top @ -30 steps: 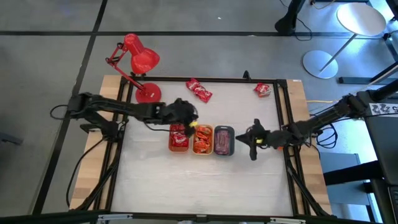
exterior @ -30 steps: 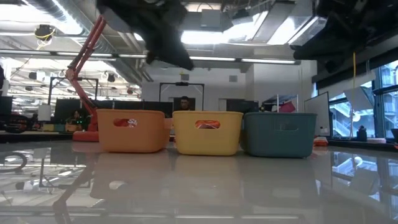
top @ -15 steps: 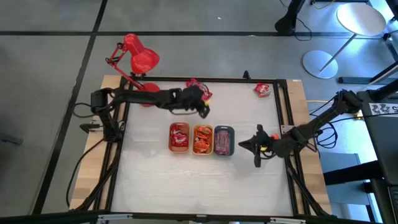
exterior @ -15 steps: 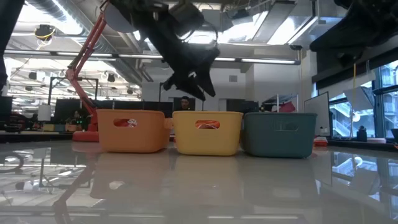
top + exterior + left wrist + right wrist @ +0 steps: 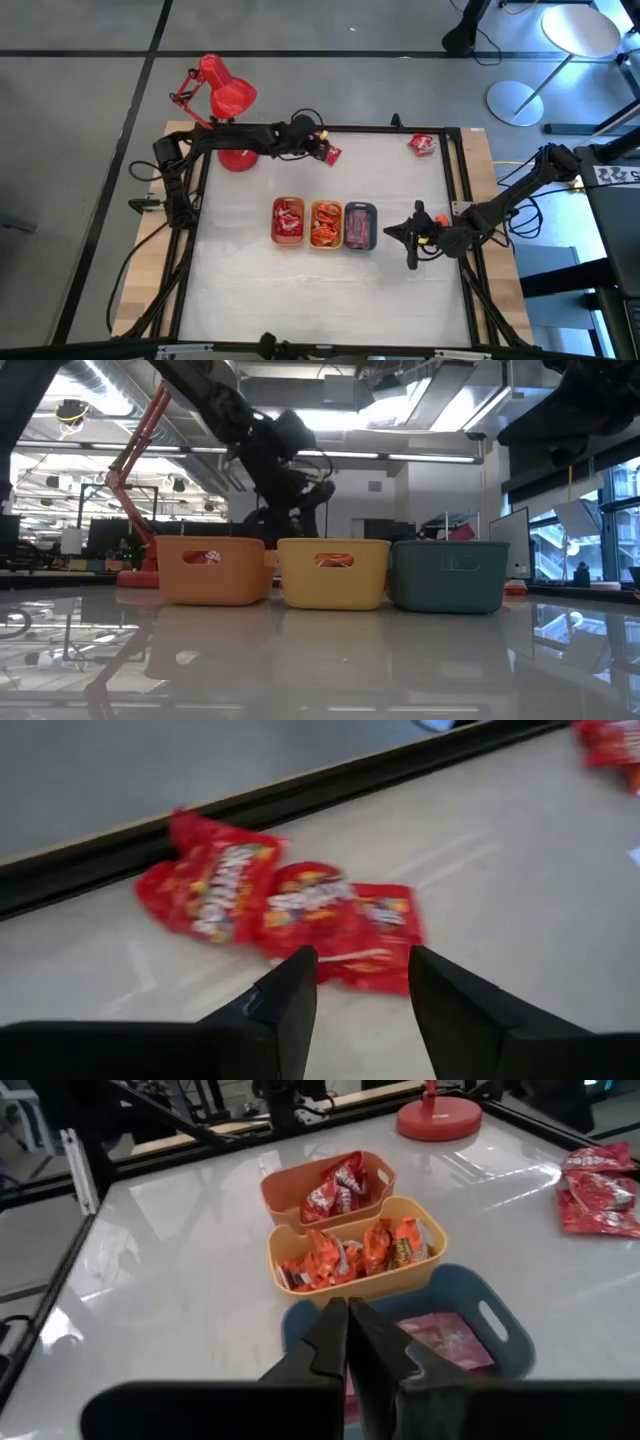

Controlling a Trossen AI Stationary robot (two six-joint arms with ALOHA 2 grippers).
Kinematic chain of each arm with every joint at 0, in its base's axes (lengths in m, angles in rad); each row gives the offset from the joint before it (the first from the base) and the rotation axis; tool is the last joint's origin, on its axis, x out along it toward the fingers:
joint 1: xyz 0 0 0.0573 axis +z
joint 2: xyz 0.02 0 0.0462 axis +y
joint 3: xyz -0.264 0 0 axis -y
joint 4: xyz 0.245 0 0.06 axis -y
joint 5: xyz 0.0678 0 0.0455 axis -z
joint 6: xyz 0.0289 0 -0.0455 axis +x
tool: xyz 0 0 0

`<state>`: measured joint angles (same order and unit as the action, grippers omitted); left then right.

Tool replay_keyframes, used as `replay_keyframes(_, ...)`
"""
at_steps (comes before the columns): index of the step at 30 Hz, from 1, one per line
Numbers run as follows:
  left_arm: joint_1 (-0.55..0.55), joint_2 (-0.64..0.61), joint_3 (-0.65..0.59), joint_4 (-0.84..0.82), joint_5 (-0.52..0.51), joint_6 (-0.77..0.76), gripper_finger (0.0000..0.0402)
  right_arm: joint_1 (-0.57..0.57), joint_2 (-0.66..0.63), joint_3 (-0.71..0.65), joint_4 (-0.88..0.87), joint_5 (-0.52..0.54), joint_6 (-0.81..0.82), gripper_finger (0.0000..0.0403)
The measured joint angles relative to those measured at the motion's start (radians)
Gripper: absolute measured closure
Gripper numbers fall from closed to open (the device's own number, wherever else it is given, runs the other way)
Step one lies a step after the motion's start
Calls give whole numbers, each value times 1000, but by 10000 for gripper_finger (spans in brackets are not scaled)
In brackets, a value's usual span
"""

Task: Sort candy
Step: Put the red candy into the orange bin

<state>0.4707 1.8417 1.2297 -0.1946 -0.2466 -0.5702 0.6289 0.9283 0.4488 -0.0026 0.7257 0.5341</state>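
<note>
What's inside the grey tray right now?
The grey tray holds pink/maroon wrapped candy, lying flat near its middle. The shut right gripper covers the tray's near end in the right wrist view, so a count isn't possible. The high view shows only pink inside.

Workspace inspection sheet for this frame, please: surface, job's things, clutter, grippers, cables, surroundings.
Surface: white table, glossy.
Job's things: red candy packs at the far edge; another pack at the far right corner; candy in the orange tray, yellow tray and grey tray.
Clutter: red desk lamp.
Grippers: left gripper open over the far packs; right gripper shut, empty, beside the grey tray.
Cables: cable beyond the right edge.
Surroundings: office, monitors behind.
</note>
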Motion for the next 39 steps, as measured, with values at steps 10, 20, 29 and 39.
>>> replay_keyframes(10,104,42,-1,22,82,-52,238,0,-1,0,-2,26,0,391)
replay_keyframes(20,116,123,-1,87,146,-59,216,-1,-1,0,-8,35,-14,391)
replay_keyframes(29,104,213,31,131,131,-31,213,-1,-1,0,-21,24,-9,391)
replay_keyframes(39,105,216,32,95,139,18,273,-1,-1,0,-22,25,-7,391)
